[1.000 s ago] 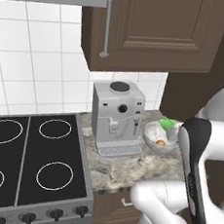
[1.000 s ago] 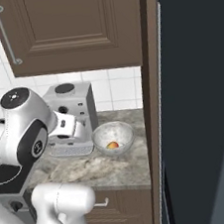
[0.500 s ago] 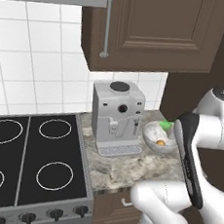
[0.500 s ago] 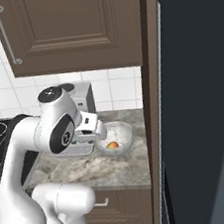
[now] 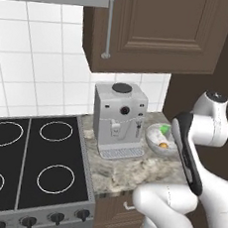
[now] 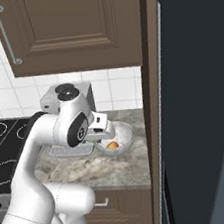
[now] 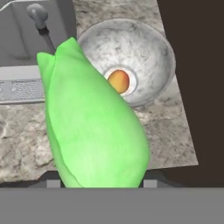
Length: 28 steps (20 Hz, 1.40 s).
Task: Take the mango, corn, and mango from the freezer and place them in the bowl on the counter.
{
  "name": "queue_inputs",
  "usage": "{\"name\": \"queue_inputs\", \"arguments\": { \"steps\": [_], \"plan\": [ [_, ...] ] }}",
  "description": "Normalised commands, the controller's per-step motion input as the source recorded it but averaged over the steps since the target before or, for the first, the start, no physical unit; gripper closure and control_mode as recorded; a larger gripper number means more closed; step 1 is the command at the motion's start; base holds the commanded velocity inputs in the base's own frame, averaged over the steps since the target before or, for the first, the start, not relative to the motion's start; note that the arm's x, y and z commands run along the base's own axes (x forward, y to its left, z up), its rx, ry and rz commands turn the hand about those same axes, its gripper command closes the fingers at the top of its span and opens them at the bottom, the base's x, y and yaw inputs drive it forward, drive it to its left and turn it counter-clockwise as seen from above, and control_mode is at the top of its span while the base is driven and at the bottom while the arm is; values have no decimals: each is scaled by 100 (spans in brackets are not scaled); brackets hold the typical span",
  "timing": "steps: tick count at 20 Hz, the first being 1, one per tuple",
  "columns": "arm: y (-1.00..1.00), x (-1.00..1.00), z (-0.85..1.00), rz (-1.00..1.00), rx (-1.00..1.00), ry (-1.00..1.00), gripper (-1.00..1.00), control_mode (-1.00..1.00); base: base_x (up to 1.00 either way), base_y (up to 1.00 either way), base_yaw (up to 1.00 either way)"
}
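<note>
The corn, a bright green husked ear, is clamped between the gripper's fingers, their dark tips just showing at either side of its base. It is held in the air above the counter, its pointed end reaching over the near rim of the bowl and toward the coffee machine. One mango, orange-yellow, lies at the bottom of the bowl.

The hand view gives the grip and the corn's whole length. In the left base view only a sliver of green corn shows by the bowl, with the mango inside; the arm's forearm covers the hand. In the right base view the gripper sits at the bowl's left rim with the mango visible, but the corn is hidden behind the hand. That view alone shows the freezer, its dark door at the right, well apart from the bowl. Both base views show the stove to the left of the coffee machine.

Against the earlier frames, the arm has swung rightward and nearer the bowl: the big joint has moved from the picture's left edge to beside the coffee machine, and the hand now reaches the bowl's rim. The bowl, mango and machine have stayed put.
</note>
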Motion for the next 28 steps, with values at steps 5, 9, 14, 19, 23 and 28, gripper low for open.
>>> {"name": "queue_inputs", "arguments": {
  "steps": [5,9,14,19,23,28],
  "plan": [
    [-5,55,-37,0,1,0,100,-100,0,0,0],
    [-13,55,-47,0,0,0,100,-100,0,0,0],
    [-7,53,-49,1,0,0,100,-100,0,0,0],
    [-6,51,-21,0,1,1,100,-100,0,0,0],
    [-20,25,-4,0,5,0,100,-100,0,0,0],
    [-11,14,-26,0,2,3,100,-100,0,0,0]
  ]
}}
